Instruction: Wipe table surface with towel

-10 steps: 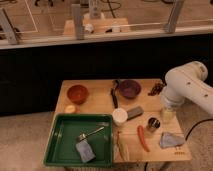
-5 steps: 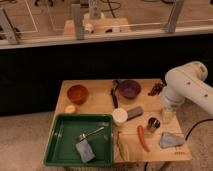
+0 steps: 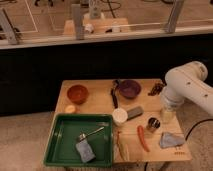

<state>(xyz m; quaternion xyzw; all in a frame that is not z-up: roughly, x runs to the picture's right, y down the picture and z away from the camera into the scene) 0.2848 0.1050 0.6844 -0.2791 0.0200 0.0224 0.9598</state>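
Towel [image 3: 171,140] crumpled at table's [image 3: 95,102] 4 o'clock corner, long axis 9-to-3. We see metal cup [image 3: 153,124] at its 10, long red item [image 3: 143,138] at 9, gripper [image 3: 167,114] at 12; its grip we can't tell.

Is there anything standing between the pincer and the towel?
Nothing visible does. The pincer hangs over the right side of the table, just behind the towel near the front right corner. The metal cup and the red item lie left of the towel in the camera view, beside that path, not in it.
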